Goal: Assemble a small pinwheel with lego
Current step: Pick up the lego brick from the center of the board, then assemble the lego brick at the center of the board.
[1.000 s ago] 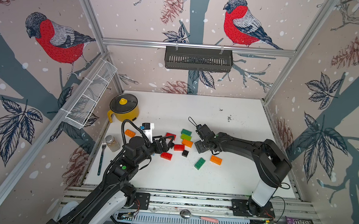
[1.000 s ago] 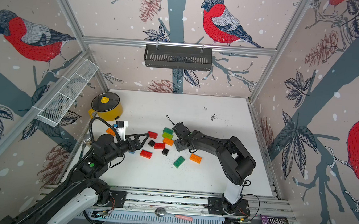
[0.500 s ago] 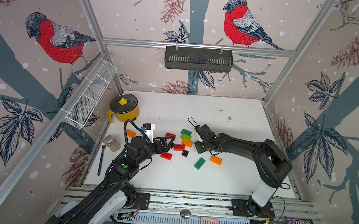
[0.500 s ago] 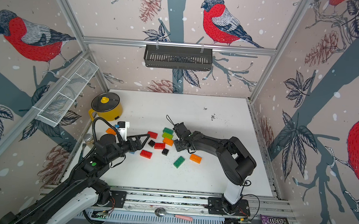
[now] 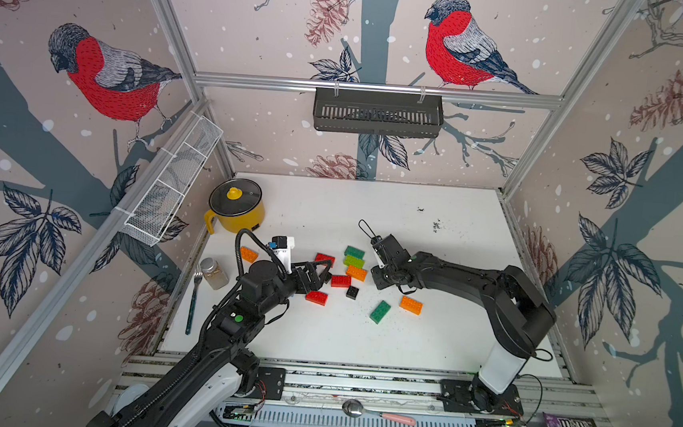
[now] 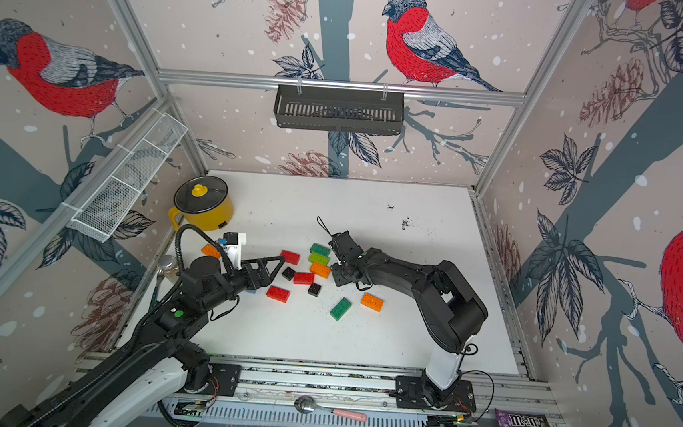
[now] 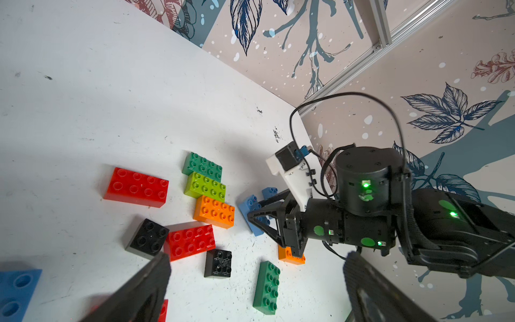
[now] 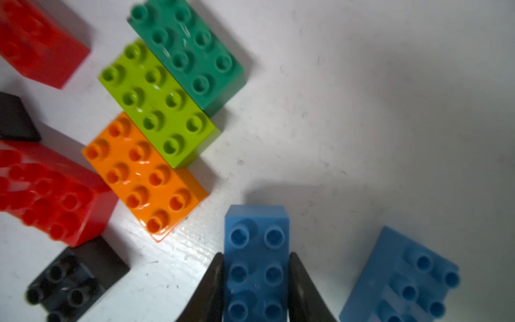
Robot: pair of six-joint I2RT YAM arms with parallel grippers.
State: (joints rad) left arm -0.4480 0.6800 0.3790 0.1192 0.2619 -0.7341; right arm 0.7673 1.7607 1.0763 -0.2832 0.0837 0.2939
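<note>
The lego lies scattered mid-table. A dark green brick [image 5: 354, 252], a lime brick [image 5: 354, 261] and an orange brick [image 5: 356, 273] touch in a staggered row. Red bricks [image 5: 340, 281], a black square [image 5: 352, 292], another dark green brick [image 5: 379, 311] and an orange brick [image 5: 411, 304] lie around them. My right gripper [image 8: 256, 278] is shut on a blue brick [image 8: 256, 237] standing on the table, its jaws pressing the long sides. A second blue brick [image 8: 401, 278] lies beside it. From above, the right gripper [image 5: 379, 280] hides both. My left gripper [image 5: 324, 272] hangs open, empty, over the other black square [image 6: 288, 273].
A yellow pot [image 5: 236, 210] stands at the back left, with a glass jar [image 5: 214, 273] and a fork [image 5: 194, 294] along the left edge. An orange brick [image 5: 248, 254] lies near the pot. A third blue brick [image 7: 16, 290] sits under the left arm.
My right gripper's jaws have closed onto the blue brick. The left arm has barely moved and its jaws stay wide.
</note>
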